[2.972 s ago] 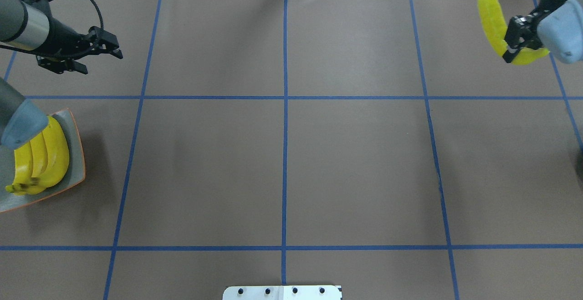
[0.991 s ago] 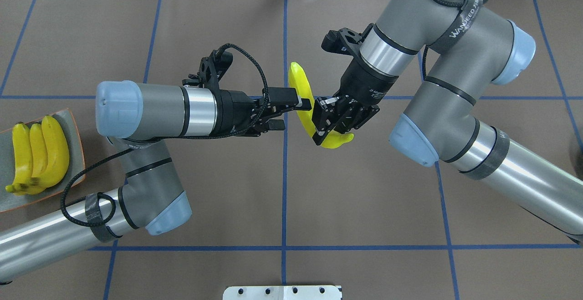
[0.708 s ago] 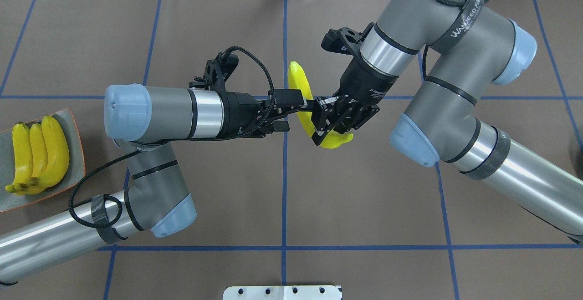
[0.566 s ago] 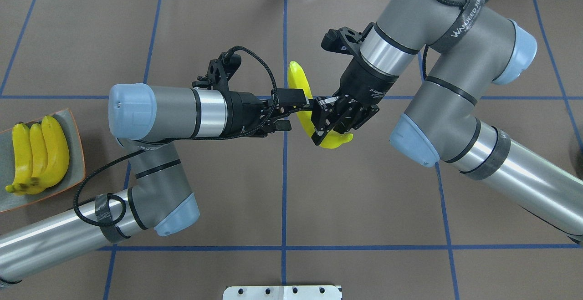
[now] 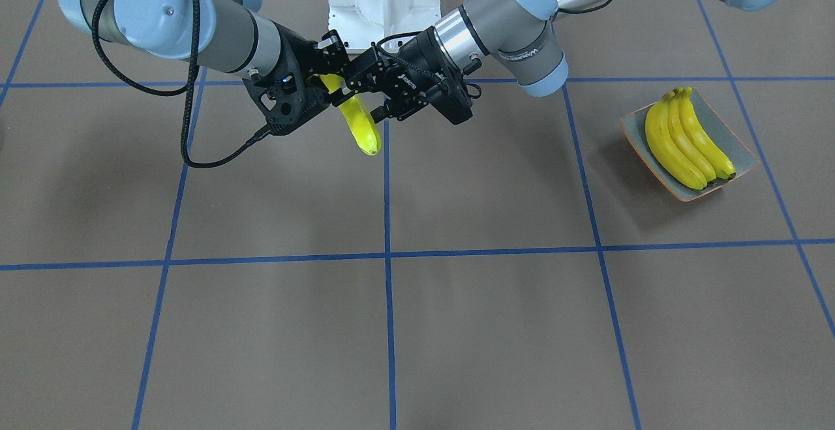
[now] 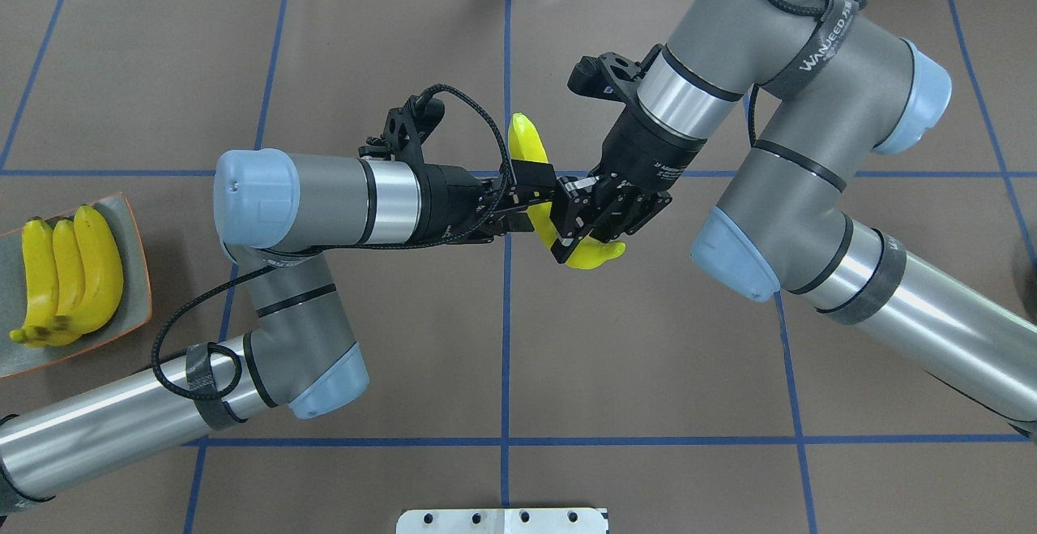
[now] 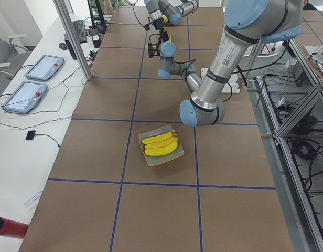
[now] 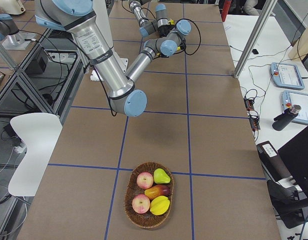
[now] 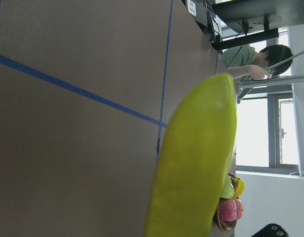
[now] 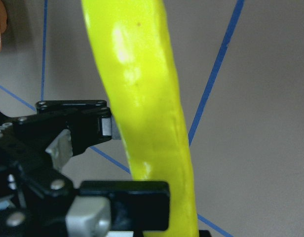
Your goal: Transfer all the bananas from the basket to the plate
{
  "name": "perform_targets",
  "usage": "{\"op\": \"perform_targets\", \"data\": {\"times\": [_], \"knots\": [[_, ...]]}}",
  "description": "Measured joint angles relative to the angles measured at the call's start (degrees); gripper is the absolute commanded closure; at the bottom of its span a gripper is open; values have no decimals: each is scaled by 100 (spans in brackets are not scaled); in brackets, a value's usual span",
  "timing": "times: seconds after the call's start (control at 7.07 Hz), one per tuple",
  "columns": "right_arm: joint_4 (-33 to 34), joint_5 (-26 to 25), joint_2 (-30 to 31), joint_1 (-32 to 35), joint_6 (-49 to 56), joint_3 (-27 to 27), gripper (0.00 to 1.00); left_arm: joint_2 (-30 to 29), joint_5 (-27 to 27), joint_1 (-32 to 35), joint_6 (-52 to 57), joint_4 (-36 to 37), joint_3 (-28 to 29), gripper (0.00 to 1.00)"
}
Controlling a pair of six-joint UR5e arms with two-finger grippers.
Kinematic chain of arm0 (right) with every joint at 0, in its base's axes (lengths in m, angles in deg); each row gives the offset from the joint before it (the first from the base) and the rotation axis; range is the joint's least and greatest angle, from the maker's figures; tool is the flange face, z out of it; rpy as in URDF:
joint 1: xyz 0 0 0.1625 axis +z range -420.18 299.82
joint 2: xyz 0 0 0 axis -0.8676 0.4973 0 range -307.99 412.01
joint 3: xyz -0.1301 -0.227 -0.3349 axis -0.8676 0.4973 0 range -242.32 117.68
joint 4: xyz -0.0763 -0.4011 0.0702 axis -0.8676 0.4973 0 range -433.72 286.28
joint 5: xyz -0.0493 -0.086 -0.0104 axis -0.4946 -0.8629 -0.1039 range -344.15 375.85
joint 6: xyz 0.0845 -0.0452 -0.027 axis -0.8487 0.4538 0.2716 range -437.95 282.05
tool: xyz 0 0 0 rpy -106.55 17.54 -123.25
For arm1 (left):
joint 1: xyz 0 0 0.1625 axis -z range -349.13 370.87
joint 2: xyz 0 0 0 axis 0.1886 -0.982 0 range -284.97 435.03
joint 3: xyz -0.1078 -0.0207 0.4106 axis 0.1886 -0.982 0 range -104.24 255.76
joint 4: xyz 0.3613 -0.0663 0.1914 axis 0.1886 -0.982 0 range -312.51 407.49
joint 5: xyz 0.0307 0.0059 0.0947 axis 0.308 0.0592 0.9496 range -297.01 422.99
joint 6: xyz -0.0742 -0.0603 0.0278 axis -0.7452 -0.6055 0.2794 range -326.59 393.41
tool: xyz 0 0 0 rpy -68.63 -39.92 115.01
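Midair at centre, the left gripper [image 6: 539, 203], fingers spread, has advanced around the banana [image 6: 525, 141] the right gripper [image 6: 567, 220] clamps.

The table [image 6: 648, 339] is covered in brown sheeting and divided into rectangles by blue tape lines [image 6: 505, 339]. The plate [image 6: 136, 275] is set near the end on the robot's left. A woven basket [image 8: 129, 195] is set near the opposite end. A white mount [image 6: 502, 520] is fixed at the robot-side edge.
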Motion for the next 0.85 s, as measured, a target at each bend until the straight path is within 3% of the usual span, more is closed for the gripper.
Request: {"op": "perform_targets", "data": {"times": [0.28,0.57,0.71,0.85], "knots": [[-53,6,6,-12,-31,-6,100,-20,0,0,0,0,20,49],[-70,7,7,-12,-35,-20,100,-23,0,-1,0,0,35,100],[-73,7,10,-13,-34,-20,100,-23,1,-7,-6,5,38,100],[-74,8,15,-20,-30,-18,49,-17,2,-22,-108,13,39,100]]}}
